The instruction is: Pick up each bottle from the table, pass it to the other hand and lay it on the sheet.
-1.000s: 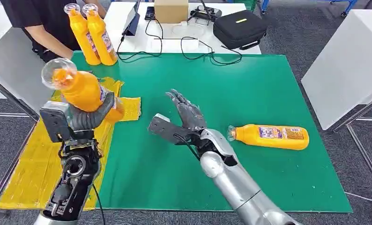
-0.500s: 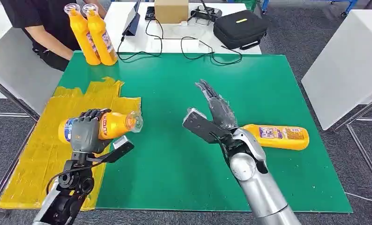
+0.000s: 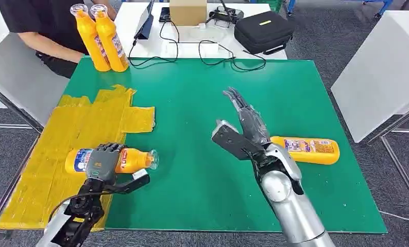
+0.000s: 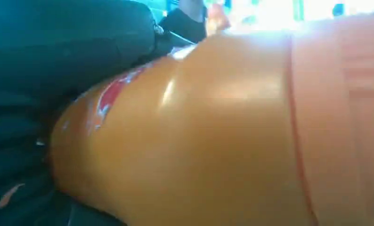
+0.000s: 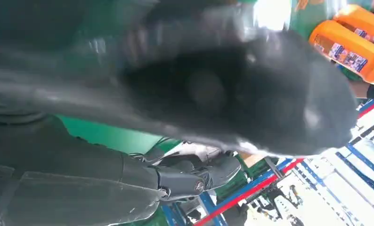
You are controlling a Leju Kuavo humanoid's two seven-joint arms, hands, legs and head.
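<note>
We are seeing the left hand point(image 3: 102, 163) wrapping its dark fingers over an orange bottle point(image 3: 125, 160) and holding it on its side, low over the yellow sheet point(image 3: 48, 154). The bottle's long axis is running across the table, its clear cap poking out past the hand toward the green mat point(image 3: 202, 175) and its labelled base sticking out the other way, over the sheet. Whether the bottle is already touching the sheet we cannot tell. In the left wrist view the orange body point(image 4: 213, 141) is lying pressed against the grey palm. The left forearm is coming up from below, with the wrist bent so the back of the hand is facing up.

Across from that hand, we are seeing the right hand point(image 3: 241, 131) hovering above the mat with nothing in it: fingers stretched straight and pointing away from the robot, thumb spread wide to the inner side. Its silver arm is rising steeply from the near edge.

Just beyond the right hand, on its outer side, a second bottle point(image 3: 305, 150) is lying flat on the mat, its long axis also across the table, with its capped end hidden behind the hand.

Far off, beyond the left hand, two more bottles point(image 3: 100, 38) are standing upright and touching at the mat's far corner, beside a person's arm point(image 3: 53, 43)
</note>
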